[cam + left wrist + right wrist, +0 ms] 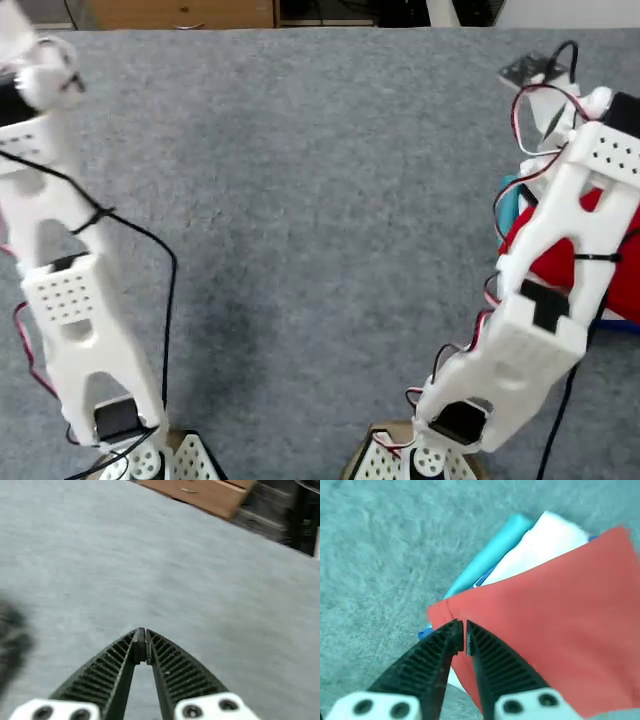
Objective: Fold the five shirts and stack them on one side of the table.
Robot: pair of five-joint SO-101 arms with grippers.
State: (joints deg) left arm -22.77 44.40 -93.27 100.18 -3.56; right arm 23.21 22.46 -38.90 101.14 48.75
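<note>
Looks nearly done to me. The stack sits at the right side of the table (320, 200), right under the right arm: red shirt (555, 620) on top, white shirt (545, 540), teal shirt (490, 555) and a sliver of blue shirt (424, 632) poking out below. I count four colours, so I can't tell about a fifth.

The right gripper (465, 630) has its jaws pressed together over the red corner. Whether it touches the cloth, I can't say. The left gripper (141, 647) is also clamped together but empty, over bare grey table, with a wooden cabinet (210, 492) further off.
</note>
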